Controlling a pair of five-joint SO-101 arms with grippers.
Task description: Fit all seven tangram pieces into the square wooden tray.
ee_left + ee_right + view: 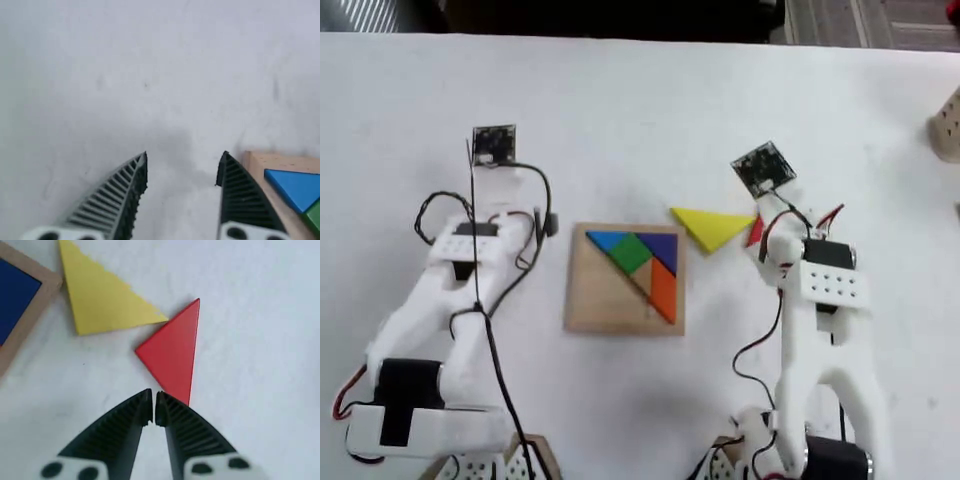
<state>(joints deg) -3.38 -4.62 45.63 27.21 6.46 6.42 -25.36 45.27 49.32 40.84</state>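
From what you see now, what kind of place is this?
Probably a robotics test bench: a left arm and a right arm at a plain white table, with a tangram tray between them.

I see the tray lying flat, with one corner just beside the outer side of one jaw of the left gripper. Inside it sit a blue triangle, a green piece, a dark blue piece, an orange piece and a small brown triangle; the rest is bare wood. The red triangle lies flat, right ahead of the jaw tips of the right gripper. The yellow triangle lies beyond it, its sharp tip touching or nearly touching the red one, between red and tray.
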